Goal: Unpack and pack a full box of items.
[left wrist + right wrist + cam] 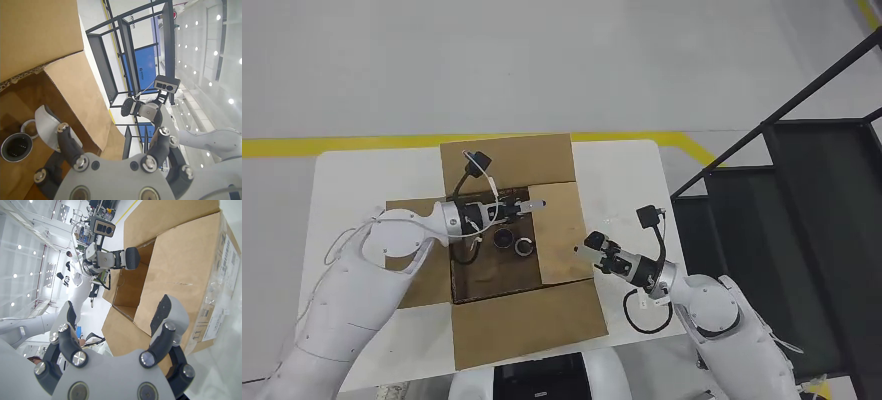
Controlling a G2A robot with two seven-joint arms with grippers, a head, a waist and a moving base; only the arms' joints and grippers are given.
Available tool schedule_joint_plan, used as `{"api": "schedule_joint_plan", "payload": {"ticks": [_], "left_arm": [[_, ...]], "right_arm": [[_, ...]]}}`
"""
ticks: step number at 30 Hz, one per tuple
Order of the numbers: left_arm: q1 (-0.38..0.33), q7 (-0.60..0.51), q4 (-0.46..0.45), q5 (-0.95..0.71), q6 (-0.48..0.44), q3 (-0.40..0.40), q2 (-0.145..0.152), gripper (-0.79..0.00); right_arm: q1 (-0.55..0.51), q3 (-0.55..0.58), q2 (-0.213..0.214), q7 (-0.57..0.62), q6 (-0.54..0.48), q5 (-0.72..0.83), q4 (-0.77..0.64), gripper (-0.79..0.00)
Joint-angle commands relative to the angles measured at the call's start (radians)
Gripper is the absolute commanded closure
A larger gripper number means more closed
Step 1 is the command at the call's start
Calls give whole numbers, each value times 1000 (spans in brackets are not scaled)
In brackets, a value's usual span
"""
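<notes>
Cardboard box [507,160] sits in the middle of the top view on a white table [352,180], with 3 flaps folded out flat and the right-hand one folded in over part of the opening. It's pretty much unpacked at this point. I can only make out 2 things left at the bottom, close together near the centre of the opening: a dark cylinder with a metal rim [504,238] and a flat metal ring [28,128] just beside it.

Left gripper [522,207] comes in from the left of the frame and hangs over the upper part of the opening, above those 2 items and not touching them. Its fingers [45,121] are spread wide with nothing between them.

Right gripper [594,243] is right of centre in the top view, with its fingertips just over the box's right edge and the rest of it over the table. Its wrist cam looks along the box's outer wall, where there's a shipping label [225,279] under clear film. The fingers [164,309] are released too, and it isn't carrying anything.

Off the table, a yellow floor line [342,147] runs across the upper left, and black metal shelves [802,200] fill the right side.
</notes>
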Motion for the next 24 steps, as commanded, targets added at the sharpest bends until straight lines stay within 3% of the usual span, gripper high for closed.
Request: {"api": "schedule_joint_plan", "payload": {"ticks": [1,7,16,24], "left_arm": [[4,11,1,-5,3,-2,0,-785],[-20,-14,23,-12,31,47,-14,-785],[-116,-27,197,-75,29,195,-74,-785],[-127,-4,208,-168,-79,186,-94,-785]], "right_arm": [[0,0,0,0,0,0,0,-785],[-4,-6,2,11,-2,-1,-15,-785],[-51,48,16,74,-49,79,-73,-785],[-61,59,24,106,-72,117,-90,-785]]}}
